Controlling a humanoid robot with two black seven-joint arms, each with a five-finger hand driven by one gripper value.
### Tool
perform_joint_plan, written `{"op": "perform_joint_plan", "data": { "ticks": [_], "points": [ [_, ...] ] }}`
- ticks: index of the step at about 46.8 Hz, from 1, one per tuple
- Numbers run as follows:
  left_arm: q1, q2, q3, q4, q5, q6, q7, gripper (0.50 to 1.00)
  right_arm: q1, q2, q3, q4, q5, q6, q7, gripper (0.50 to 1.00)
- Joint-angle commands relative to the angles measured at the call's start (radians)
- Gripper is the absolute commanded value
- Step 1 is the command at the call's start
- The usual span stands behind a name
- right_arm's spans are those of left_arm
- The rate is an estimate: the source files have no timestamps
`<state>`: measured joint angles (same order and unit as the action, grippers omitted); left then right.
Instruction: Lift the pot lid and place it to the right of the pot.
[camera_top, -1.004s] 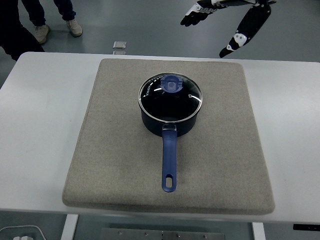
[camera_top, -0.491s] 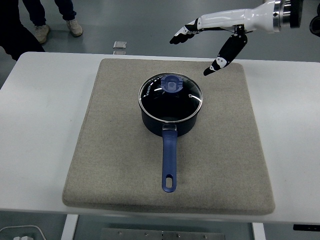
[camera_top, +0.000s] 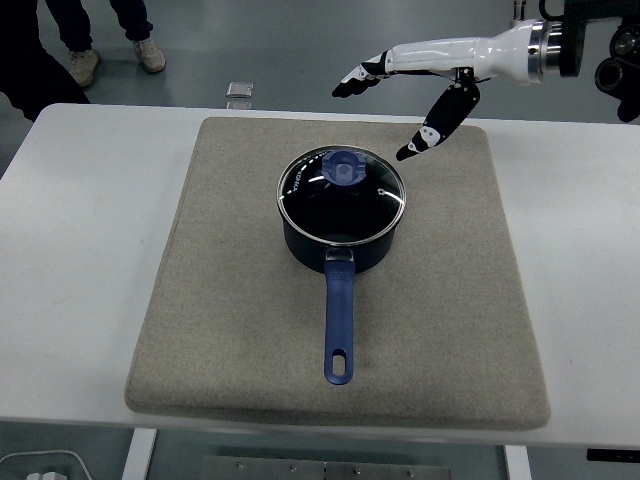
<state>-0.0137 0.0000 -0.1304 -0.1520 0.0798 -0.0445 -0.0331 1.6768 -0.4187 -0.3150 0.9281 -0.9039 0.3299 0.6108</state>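
Moved: right hand (camera_top: 420, 85) has come further left and lower since the earlier frames, nearer the pot.
Fingers: spread and loose, grasping nothing; thumb (camera_top: 432, 125) hangs down.
Count: one saucepan (camera_top: 338, 225), one lid (camera_top: 341, 190), one mat (camera_top: 340, 270).
Lid: glass, steel-rimmed, round blue knob (camera_top: 344, 168); seated on the pot, below and left of the fingertips, apart from them.
Saucepan: dark blue, long handle (camera_top: 338, 325) pointing toward the near table (camera_top: 70, 250) edge.
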Motion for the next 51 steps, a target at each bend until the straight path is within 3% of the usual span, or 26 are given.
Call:
{"op": "perform_joint_plan", "data": {
  "ticks": [1,27,51],
  "points": [
    [0.000,0.000,0.000,0.000,0.000,0.000,-0.001,1.000,-0.002,0.000,-0.009,0.000,0.003,-0.012,0.000,0.924],
    [0.000,0.000,0.000,0.000,0.000,0.000,0.001,1.000,-0.022,0.014,-0.010,0.001,0.002,-0.023,0.000,0.926],
    [0.000,0.000,0.000,-0.001,0.000,0.000,-0.001,1.000,-0.091,0.046,-0.010,0.000,-0.013,-0.084,0.000,0.924]
  ]
}}
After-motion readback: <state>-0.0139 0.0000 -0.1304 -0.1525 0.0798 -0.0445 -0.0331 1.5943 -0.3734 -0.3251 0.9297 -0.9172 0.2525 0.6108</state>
